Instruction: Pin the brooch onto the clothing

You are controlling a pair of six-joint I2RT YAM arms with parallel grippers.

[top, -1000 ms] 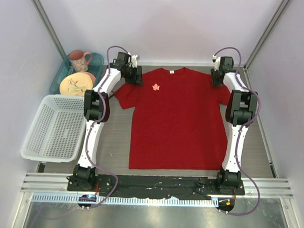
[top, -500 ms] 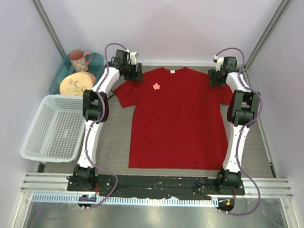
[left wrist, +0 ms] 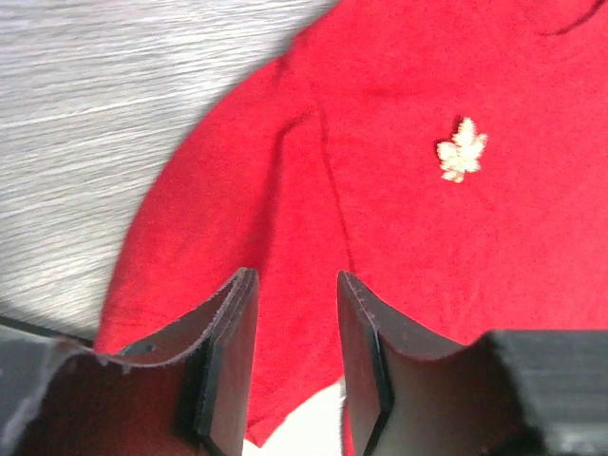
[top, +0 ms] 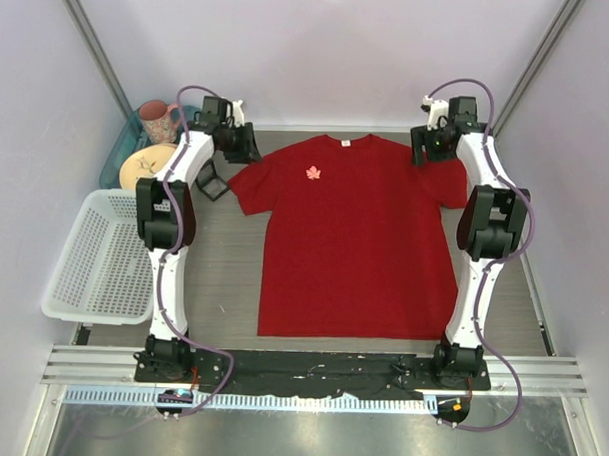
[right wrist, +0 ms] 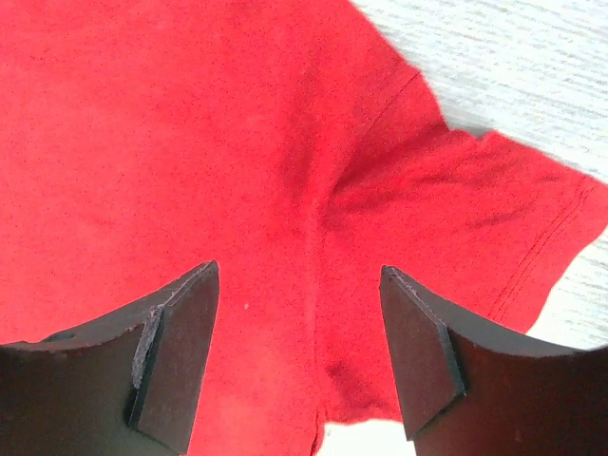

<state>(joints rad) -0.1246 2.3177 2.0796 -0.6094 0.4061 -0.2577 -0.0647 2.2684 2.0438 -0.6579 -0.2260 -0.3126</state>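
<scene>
**Station status: brooch on shirt, both grippers open**

**Top external view.** I see the T-shirt (top: pixel 359 250) lying flat on the table, front up, with its neck at the far end. The brooch (top: pixel 312 173) sits on the T-shirt's chest, left of the neckline and just below the shoulder seam. The left gripper (top: pixel 239 146) is at the far edge of the T-shirt's left-hand sleeve. The right gripper (top: pixel 427 150) is at the far edge of the T-shirt's right-hand shoulder. A small black box (top: pixel 213 185) lies on the table just left of the T-shirt's left sleeve. A white basket (top: pixel 103 261) stands well to the left of the T-shirt. Beyond it is a teal tray (top: pixel 122 152) with a plate (top: pixel 146 167) and a pink mug (top: pixel 158 121).

**Left wrist view.** The left gripper (left wrist: pixel 296 280) has its jaws parted by a narrow gap, with nothing clamped between them. The T-shirt's sleeve fills the gap. The brooch (left wrist: pixel 462 150) lies on the T-shirt beyond the fingertips and to the right, clear of both fingers.

**Right wrist view.** The right gripper (right wrist: pixel 297 271) has its jaws spread wide and empty. They frame the T-shirt's armpit seam. The sleeve (right wrist: pixel 494 228) runs off to the right onto the bare table (right wrist: pixel 532 76).
</scene>
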